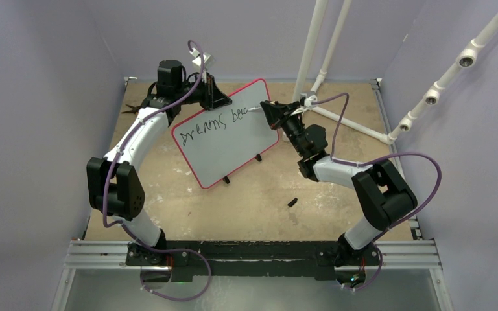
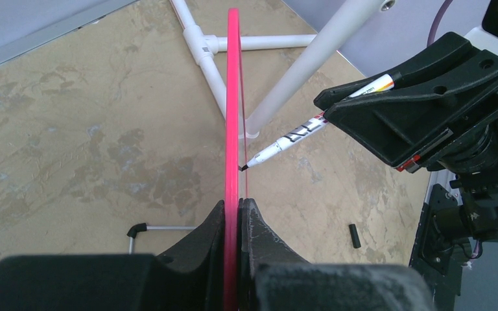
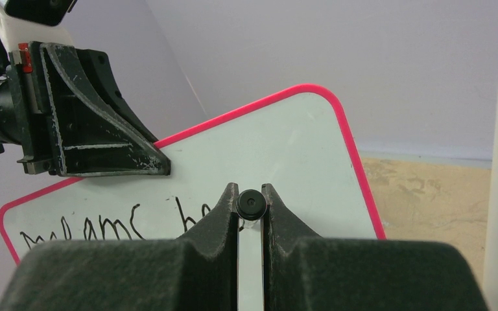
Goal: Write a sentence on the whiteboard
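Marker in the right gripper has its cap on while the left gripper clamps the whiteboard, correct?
No, the marker is uncapped: the left wrist view shows its bare black tip. The right gripper holds it; the left gripper clamps the whiteboard.

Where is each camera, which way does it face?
Top external: above and behind, looking down at the table; left arm and right arm show.
Left wrist: on the left gripper, looking along the whiteboard rim; its jaws clamp it.
Right wrist: on the right gripper, facing the written face; its jaws hold the marker.
Wrist views share the whiteboard.
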